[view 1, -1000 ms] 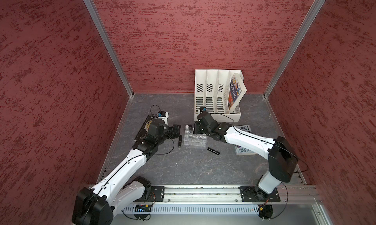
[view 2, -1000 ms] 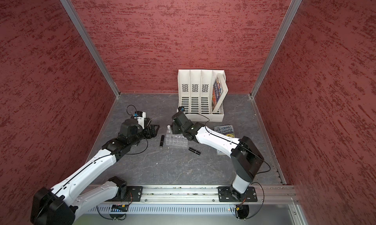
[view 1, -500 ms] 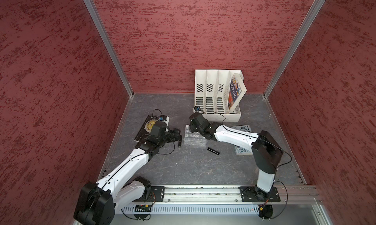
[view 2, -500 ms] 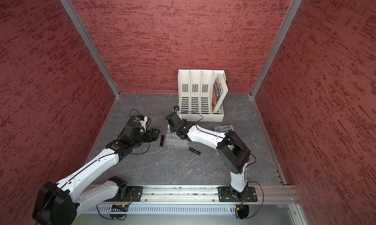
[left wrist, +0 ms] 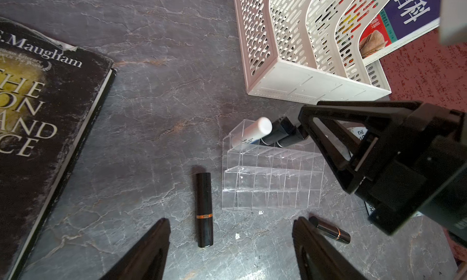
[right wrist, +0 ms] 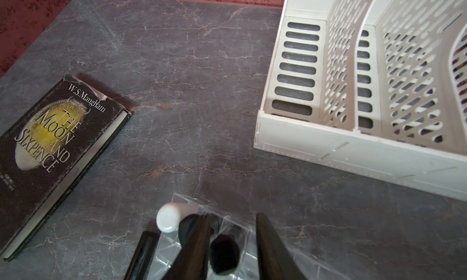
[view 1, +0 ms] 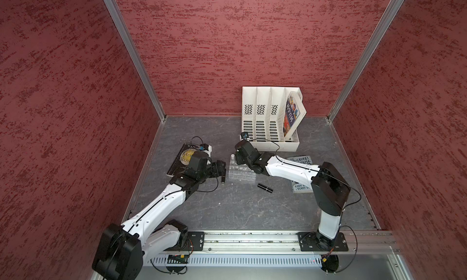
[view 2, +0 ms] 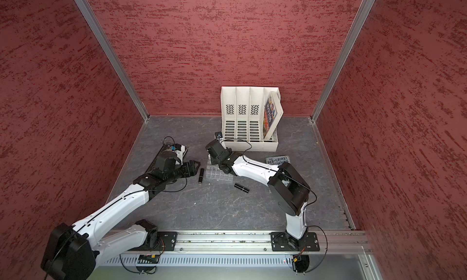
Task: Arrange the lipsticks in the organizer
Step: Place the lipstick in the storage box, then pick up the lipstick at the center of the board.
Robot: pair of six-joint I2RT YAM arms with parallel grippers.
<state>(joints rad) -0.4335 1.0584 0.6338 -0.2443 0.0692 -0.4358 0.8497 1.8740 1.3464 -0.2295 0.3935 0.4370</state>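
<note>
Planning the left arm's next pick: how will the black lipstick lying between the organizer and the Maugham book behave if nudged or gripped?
The black lipstick is a round tube lying on its side on the table, so a sideways nudge would probably roll it. Its glossy shell looks slick and may slip in a light grip. It looks rigid, likely light.

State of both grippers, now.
Left gripper: open, holding nothing.
Right gripper: slightly open, fingers loosely straddling the standing black lipstick in the organizer.
</note>
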